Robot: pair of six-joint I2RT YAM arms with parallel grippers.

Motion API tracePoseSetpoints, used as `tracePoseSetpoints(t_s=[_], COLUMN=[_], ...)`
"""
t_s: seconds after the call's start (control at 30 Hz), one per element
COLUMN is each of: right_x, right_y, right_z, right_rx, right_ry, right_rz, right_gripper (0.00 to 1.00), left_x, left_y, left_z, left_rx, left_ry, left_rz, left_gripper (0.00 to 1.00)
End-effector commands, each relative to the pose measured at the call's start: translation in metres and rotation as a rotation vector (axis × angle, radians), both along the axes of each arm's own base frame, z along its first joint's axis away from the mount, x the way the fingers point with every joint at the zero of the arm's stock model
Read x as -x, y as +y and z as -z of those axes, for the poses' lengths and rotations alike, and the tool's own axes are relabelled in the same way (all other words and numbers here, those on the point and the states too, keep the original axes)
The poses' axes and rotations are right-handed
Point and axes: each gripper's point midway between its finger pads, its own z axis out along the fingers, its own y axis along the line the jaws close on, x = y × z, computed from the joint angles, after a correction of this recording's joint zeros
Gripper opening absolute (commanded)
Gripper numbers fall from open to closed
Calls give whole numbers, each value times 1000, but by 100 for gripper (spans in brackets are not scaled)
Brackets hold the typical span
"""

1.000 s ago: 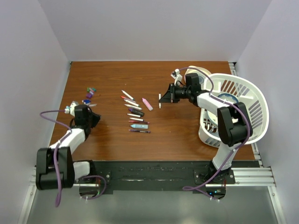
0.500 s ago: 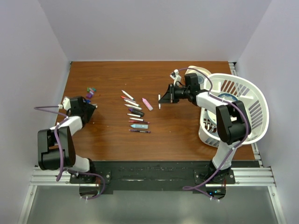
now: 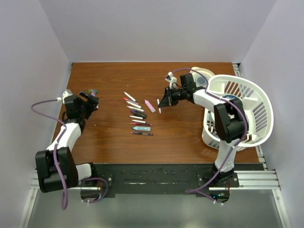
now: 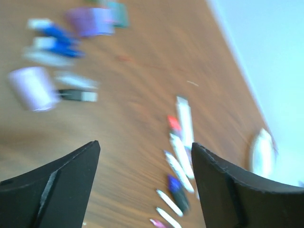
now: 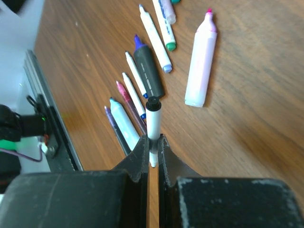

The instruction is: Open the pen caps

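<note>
The left tool [image 4: 145, 147] has swung over to the pen caps [image 4: 90, 21] piled on the tabletop [image 3: 180, 133] and opened wide, empty now. One more cap is off, I think. The right tool [image 5: 152, 142] squeezes a white pen [image 5: 153, 116].

The left arm reaches over the counter's [image 3: 180, 135] left side, left gripper [image 4: 145, 144] spread wide and, as far as the blurred wrist view tells, empty, while the right arm stretches toward its middle, right gripper [image 5: 152, 138] pinched on a white pen [image 5: 153, 119].
</note>
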Motion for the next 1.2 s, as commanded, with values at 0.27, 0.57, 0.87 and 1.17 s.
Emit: tracePoseSetpoints(t_s=[0.27,0.57,0.87,1.17], right_x=[2,-6,-6,-10], right_y=[38,46,37,-57], right_z=[37,49,5,-158], right_rx=[320,401,398,395], right_ry=[-82,-92,-187,-685], right_rz=[-230,-229,-215,16], right_gripper=[3,25,36,75], left_x=[37,60,62,61], left_y=[-52,-59,-67,-87], left_z=[-92,-86,-90,-133], left_rx=[-333,-372,-363,-264], left_ry=[-249,-299,-327,-349], left_rz=[546,564,611,691], left_gripper=[92,93,93,98])
